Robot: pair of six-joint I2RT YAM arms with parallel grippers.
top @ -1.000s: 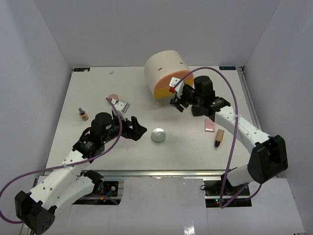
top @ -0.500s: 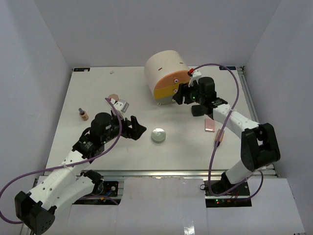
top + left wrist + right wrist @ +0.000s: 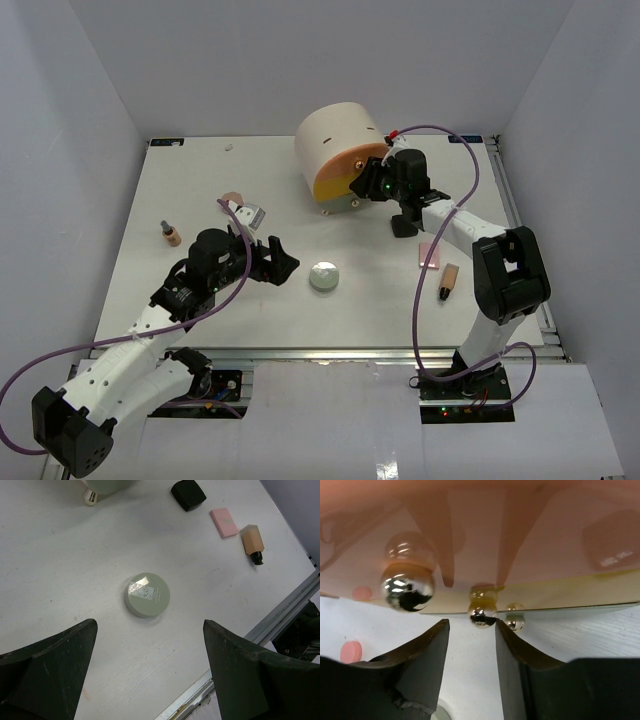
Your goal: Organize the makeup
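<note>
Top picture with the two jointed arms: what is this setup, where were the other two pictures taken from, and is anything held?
Two robot arms are bolted at the near edge of a table, each ending in a two-finger pincer. The top picture looks down from above and behind them. The other two come from wrist cameras, so the dark shapes at the bottom are each arm's own fingers. On the table lie a silver-white round compact, a black square case, a pink flat palette, a tan tube, a second tan tube far left, a pink disc and a big cream drum with drawers. The left pincer is open, pointed at the compact. The right pincer is open at the drum's front, a small gold knob just ahead. Neither holds anything.
</note>
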